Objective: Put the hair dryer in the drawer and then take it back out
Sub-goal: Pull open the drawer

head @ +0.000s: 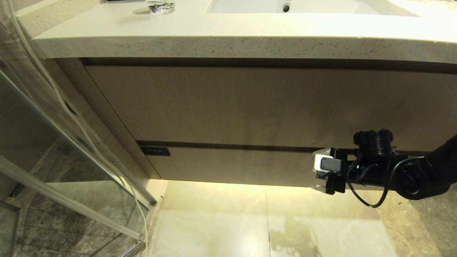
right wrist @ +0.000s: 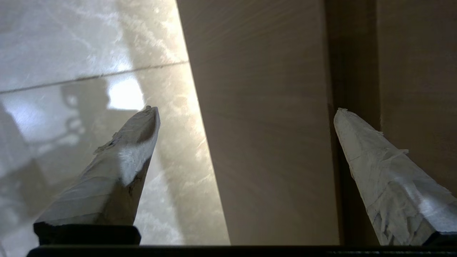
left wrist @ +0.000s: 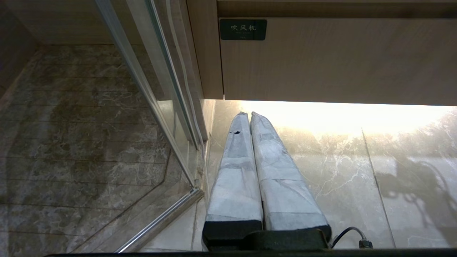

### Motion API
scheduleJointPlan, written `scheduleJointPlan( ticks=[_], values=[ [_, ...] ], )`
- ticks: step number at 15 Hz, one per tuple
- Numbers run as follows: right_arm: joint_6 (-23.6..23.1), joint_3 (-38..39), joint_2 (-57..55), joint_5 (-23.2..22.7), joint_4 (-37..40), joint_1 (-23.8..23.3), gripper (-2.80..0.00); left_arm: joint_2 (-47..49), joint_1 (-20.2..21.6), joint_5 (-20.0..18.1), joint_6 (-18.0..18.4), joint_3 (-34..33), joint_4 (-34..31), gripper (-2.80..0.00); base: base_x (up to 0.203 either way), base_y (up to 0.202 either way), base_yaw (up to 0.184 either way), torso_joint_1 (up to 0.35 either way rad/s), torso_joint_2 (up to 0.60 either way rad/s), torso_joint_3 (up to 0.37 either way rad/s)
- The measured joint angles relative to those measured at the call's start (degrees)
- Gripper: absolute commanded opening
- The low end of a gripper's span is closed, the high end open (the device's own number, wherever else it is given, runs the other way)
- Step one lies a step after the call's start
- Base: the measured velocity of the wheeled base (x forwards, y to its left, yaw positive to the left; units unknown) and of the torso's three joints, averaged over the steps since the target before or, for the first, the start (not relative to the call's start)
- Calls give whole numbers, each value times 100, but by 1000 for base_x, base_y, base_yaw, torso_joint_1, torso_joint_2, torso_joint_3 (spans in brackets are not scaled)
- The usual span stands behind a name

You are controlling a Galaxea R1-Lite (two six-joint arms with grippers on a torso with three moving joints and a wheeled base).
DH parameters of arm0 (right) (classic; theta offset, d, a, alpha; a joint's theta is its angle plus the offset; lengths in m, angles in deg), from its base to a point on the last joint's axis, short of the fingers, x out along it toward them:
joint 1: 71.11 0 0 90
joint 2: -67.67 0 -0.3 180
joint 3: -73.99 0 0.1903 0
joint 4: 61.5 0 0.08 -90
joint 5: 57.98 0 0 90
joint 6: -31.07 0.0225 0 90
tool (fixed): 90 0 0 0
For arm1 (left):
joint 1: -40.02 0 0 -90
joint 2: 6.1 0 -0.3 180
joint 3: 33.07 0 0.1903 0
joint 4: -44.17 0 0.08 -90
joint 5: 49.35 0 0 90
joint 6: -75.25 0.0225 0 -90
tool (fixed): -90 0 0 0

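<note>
The drawer (head: 232, 166) is the low wood-grain front under the vanity, closed, with a small dark green label (head: 155, 151) at its left corner. My right gripper (head: 315, 170) is open at the drawer's right end, turned so one taped finger sits at the dark gap above the front and the other below its bottom edge. In the right wrist view the drawer front (right wrist: 264, 142) fills the space between the spread fingers of the right gripper (right wrist: 246, 110). My left gripper (left wrist: 249, 114) is shut and empty, low over the floor near the labelled corner (left wrist: 242, 29). The hair dryer is out of view.
A taller unlabelled wood-grain front (head: 232, 103) sits above the drawer, under a speckled stone countertop (head: 228, 39) with a sink basin (head: 285, 5) and a shiny clear object (head: 160, 7). A glass shower door (head: 71, 142) stands at the left. Pale tiled floor (head: 250, 221) lies below.
</note>
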Motion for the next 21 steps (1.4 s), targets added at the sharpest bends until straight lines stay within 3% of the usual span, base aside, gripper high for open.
scheduleJointPlan(
  ticks=[10, 16, 21],
  values=[
    [110, -694, -823, -15, -258, 52, 0, 0, 0, 0, 2, 0, 0, -280, 0, 0, 0, 0, 0, 0],
    [112, -611, -1013, 22, -359, 35, 0, 0, 0, -1, 0, 0, 0, -280, 0, 0, 0, 0, 0, 0],
    [216, -475, -894, 49, 316, -2, 0, 0, 0, 0, 0, 0, 0, -280, 0, 0, 0, 0, 0, 0]
  ],
)
